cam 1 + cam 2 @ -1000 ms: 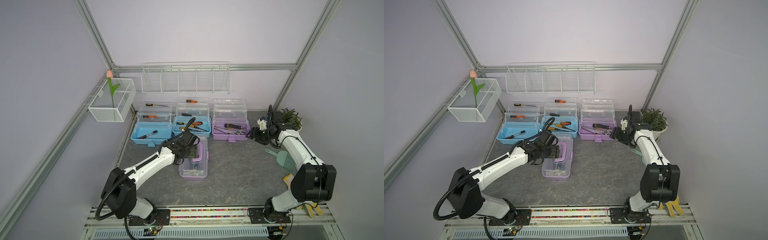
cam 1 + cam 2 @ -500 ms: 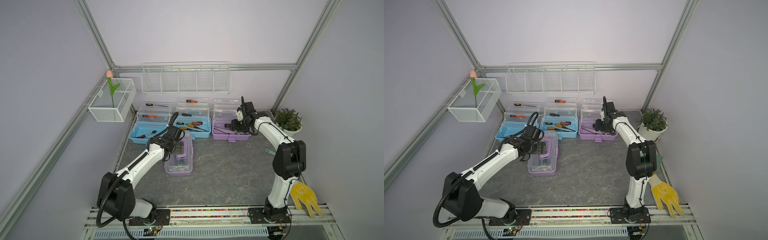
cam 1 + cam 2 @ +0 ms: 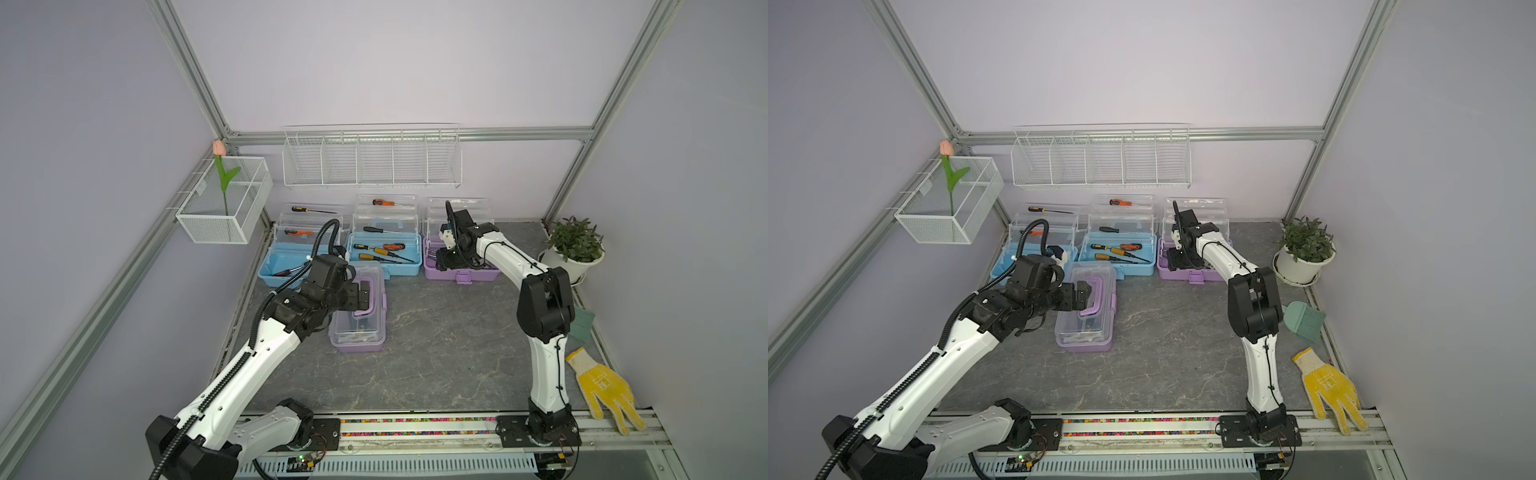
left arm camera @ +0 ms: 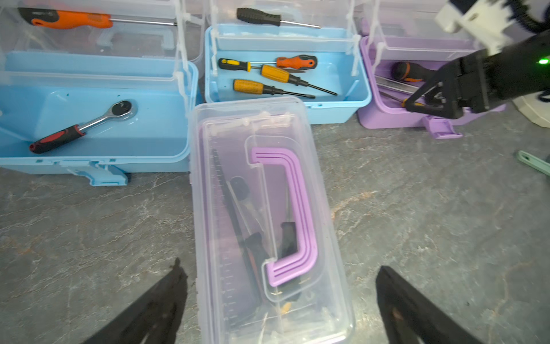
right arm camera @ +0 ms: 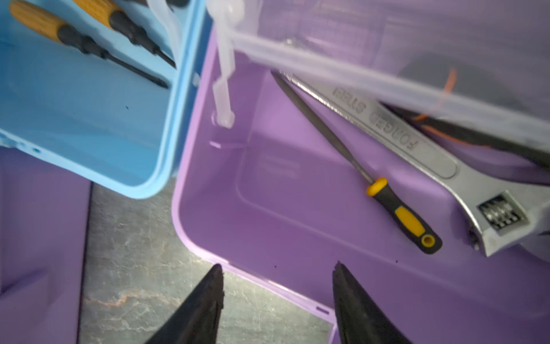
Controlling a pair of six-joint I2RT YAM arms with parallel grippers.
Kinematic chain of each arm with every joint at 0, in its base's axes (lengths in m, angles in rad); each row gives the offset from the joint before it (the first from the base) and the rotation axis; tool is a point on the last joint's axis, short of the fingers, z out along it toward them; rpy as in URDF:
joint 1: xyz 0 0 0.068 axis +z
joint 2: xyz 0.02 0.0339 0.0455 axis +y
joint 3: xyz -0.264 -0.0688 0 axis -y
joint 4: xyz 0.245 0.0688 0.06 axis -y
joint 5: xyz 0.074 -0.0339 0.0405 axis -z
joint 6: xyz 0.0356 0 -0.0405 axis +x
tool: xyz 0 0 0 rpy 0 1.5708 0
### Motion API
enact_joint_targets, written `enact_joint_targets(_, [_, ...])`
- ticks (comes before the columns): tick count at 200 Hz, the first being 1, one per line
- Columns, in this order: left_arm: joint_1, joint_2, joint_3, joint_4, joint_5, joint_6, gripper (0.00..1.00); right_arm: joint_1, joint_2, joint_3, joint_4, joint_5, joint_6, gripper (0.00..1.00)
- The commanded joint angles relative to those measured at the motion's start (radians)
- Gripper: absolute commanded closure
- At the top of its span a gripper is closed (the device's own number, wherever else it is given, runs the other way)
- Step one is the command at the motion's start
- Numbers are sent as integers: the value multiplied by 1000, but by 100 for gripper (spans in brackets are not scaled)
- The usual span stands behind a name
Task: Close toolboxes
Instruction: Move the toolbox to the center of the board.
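While left claw (image 4: pixel 281 266) and right claw (image 5: pixel 278 265) gape empty, the clear-lidded purple toolbox (image 3: pixel 360 328) lies shut.

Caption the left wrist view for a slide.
Left gripper, jaws wide, over the closed purple toolbox; two open blue toolboxes and the open purple toolbox behind.

Through my right wrist camera I read the stamped words "FORGED STEEL" along the handle of the silver adjustable wrench (image 5: pixel 395 134). The wrench lies inside the open purple toolbox (image 5: pixel 253 214). The second word is less sharp, near the edge of the clear tray (image 5: pixel 372 71).
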Motion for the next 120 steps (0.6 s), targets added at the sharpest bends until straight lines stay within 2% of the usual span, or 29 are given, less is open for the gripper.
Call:
enact_joint_targets(1, [-23,-15,-23,-38,-2,0,2,-5,-43,-67,-107,-6,-56,40])
enact_joint_targets(73, [-46,-37,-72,24,36,-43,4,-13,-339,-489,-176,22,-86,46])
enact_joint_targets(99, [-65,-32,-80,40,38,-51,5,-20,-514,-581,-199,75,9,44])
enact_joint_targets(109, [-70,-31,-77,40,46,-50,5,-20,-597,-612,-204,119,85,36])
enact_joint_targets(120, [-73,-37,-72,44,52,-53,5,-18,-676,-644,-218,154,179,32])
